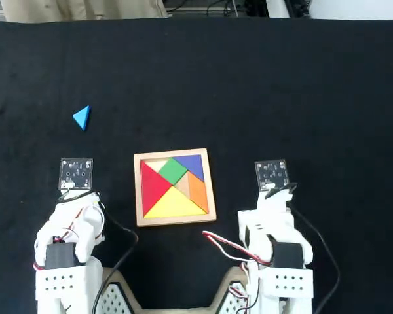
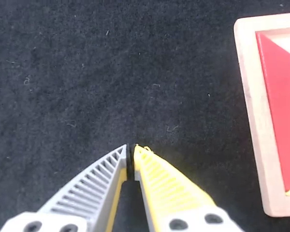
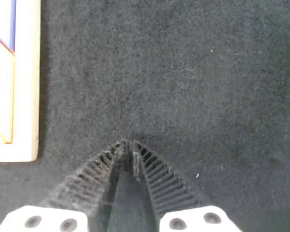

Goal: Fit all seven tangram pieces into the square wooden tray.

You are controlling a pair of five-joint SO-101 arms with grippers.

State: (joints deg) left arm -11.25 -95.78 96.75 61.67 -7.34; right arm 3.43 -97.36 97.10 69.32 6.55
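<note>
Left end effector (image 2: 134, 148) and right end effector (image 3: 129, 143), both closed, empty, over black cloth (image 1: 249, 85) beside tray (image 1: 137, 190).

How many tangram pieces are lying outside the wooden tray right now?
1: a blue triangle on the black cloth, well apart from the tray, off beyond its left side. The arms cover some cloth, so another could be hidden.

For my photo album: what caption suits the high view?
Left arm and right arm flank a wooden tangram tray; one blue triangle lies apart on black cloth.
</note>
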